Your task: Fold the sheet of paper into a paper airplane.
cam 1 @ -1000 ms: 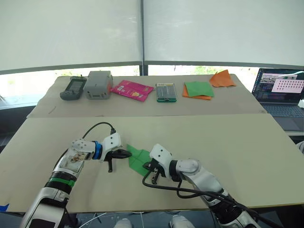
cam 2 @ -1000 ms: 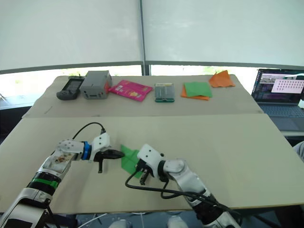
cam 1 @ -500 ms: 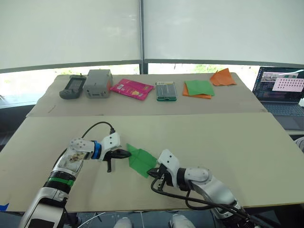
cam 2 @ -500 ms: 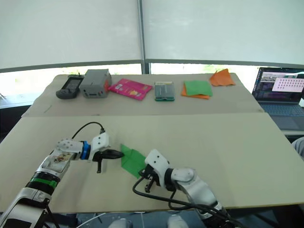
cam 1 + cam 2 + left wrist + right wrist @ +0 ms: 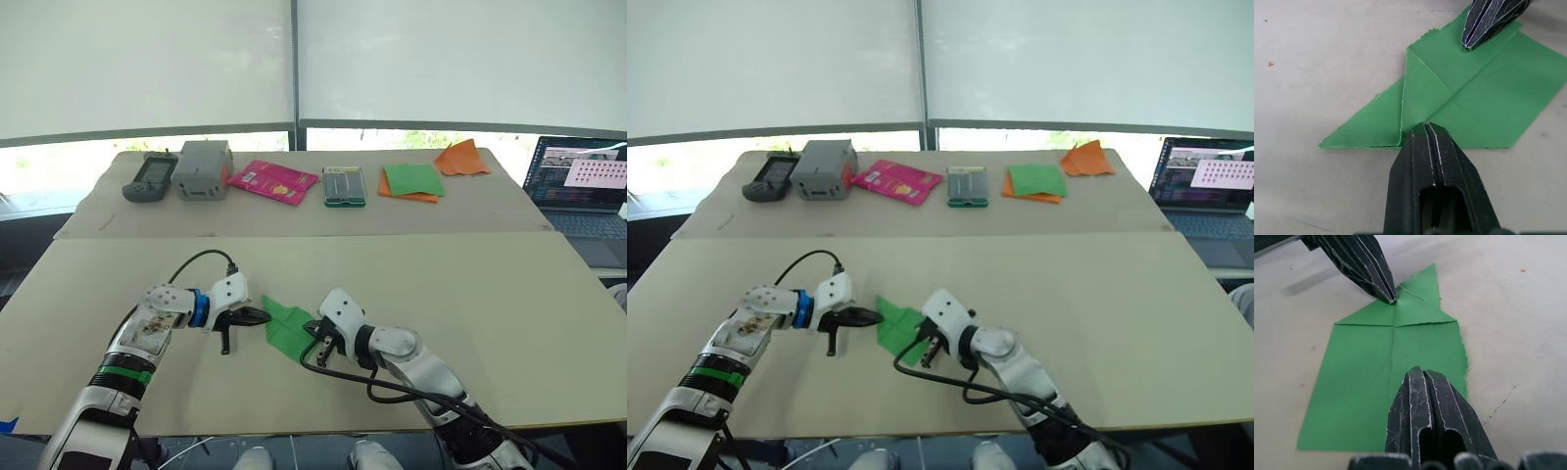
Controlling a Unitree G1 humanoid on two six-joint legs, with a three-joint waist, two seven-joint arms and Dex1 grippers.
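Pressing on the sheet of paper (image 5: 291, 326) from opposite sides: closed left gripper (image 5: 261, 315), closed right gripper (image 5: 315, 345), both low.

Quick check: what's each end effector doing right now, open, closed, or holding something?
Left end effector: closed, tip pressing on the sheet of paper.
Right end effector: closed, tip over the same sheet.

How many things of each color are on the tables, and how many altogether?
Green: 3, the folded paper, the green sheet and the small green box
Orange: 2, the sheet under the green one and the pointed piece
Pink: 1, packet
Gray: 2, box and handheld device
Total: 8
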